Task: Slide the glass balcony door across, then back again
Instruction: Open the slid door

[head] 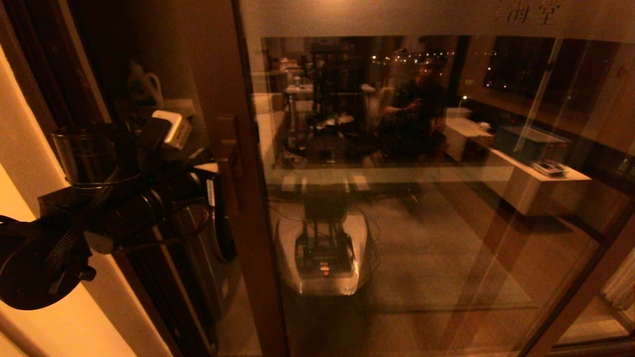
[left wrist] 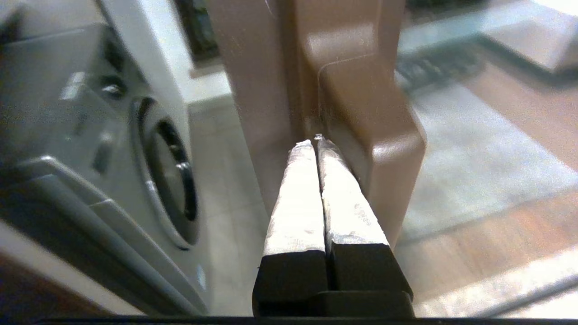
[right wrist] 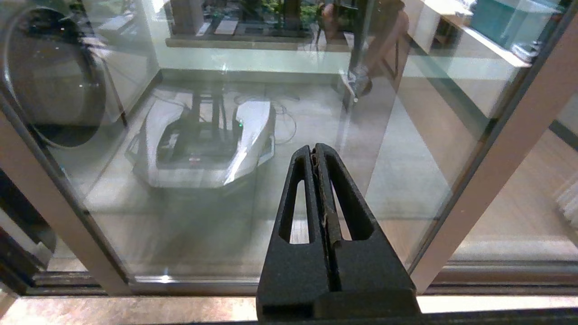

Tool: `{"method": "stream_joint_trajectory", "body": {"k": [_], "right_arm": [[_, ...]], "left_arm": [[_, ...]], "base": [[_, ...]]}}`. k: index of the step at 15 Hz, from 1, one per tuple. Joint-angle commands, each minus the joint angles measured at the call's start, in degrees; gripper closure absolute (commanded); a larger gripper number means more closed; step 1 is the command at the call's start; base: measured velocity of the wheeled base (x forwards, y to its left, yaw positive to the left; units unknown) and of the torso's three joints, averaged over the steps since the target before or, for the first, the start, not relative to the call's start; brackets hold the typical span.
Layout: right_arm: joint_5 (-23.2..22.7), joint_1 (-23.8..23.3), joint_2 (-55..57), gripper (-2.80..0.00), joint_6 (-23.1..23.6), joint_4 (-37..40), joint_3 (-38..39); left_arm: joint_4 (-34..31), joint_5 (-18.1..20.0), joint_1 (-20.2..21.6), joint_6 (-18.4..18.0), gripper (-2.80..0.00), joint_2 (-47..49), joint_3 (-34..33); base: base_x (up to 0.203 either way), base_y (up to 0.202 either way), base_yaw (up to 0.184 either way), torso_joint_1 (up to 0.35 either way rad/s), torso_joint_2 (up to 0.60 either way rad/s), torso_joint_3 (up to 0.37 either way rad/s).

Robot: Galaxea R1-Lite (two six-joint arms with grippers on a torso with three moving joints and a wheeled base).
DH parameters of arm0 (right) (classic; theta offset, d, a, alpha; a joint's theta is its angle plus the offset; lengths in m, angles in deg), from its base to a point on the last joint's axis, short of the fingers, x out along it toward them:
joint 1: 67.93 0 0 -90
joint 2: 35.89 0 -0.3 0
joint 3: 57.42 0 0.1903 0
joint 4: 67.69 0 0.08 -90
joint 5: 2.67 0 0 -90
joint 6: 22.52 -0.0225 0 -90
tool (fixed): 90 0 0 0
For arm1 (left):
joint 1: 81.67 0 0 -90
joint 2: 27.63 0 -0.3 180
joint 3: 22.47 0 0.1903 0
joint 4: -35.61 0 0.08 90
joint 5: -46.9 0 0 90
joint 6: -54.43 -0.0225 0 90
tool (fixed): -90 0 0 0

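From my head camera the left arm blocks most of the nine o'clock side, and I can see the left gripper (left wrist: 317,142) there only in part; the rest disappears behind its own wrist housing toward the door edge. The right arm does not show in that view either. The glass balcony door (head: 421,208) fills the picture from twelve round to five o'clock, and its top and bottom rails are cut off by the edges. Reflections of a lit room, a seated person and my own wheeled base crowd the pane, so what lies behind the glass is hard to make out. The frosted top band carries Chinese characters at one o'clock, partly cropped.

The door stands upright with its long axis vertical and its broad face toward me. Its brown frame stile (head: 250,198) runs from twelve down to six o'clock, leaning slightly in the wide lens. The wooden bar handle (head: 229,163) sits on that stile just left of centre, its length also vertical.

In the left wrist view the two pale fingers are pressed together with nothing between them, tips touching the crease where the handle (left wrist: 365,117) meets the stile. A front-loading washing machine (left wrist: 113,149) stands beside the door's edge.

The right gripper (right wrist: 314,151) has its black fingers closed on nothing, held near the pane low down, apart from the frame.
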Motion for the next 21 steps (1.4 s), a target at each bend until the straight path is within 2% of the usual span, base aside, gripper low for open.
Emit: {"method": "stream_joint_trajectory", "body": {"k": [1,4,7,13,21], "right_arm": [[-0.07,0.02,0.06,0.0,0.04,0.01,0.0],[-0.07,0.02,0.06,0.0,0.04,0.01,0.0],[-0.07,0.02,0.06,0.0,0.04,0.01,0.0],[-0.07,0.02,0.06,0.0,0.04,0.01,0.0],[0.0,0.02,0.06,0.0,0.04,0.01,0.0]], "left_arm": [[0.62,-0.47,-0.64,-0.02,0.0,0.7,0.14],[0.62,-0.54,-1.23,0.07,0.0,1.28,1.05],[0.62,-3.93,-2.25,0.07,0.0,2.75,3.9],[0.62,-6.21,-5.99,0.07,0.0,5.32,6.86],[0.62,-6.81,-8.59,-0.02,0.0,6.5,9.39]], "base": [[0.0,0.0,0.0,0.0,0.0,0.0],[0.0,0.0,0.0,0.0,0.0,0.0],[0.0,0.0,0.0,0.0,0.0,0.0],[0.0,0.0,0.0,0.0,0.0,0.0],[0.0,0.0,0.0,0.0,0.0,0.0]]}}
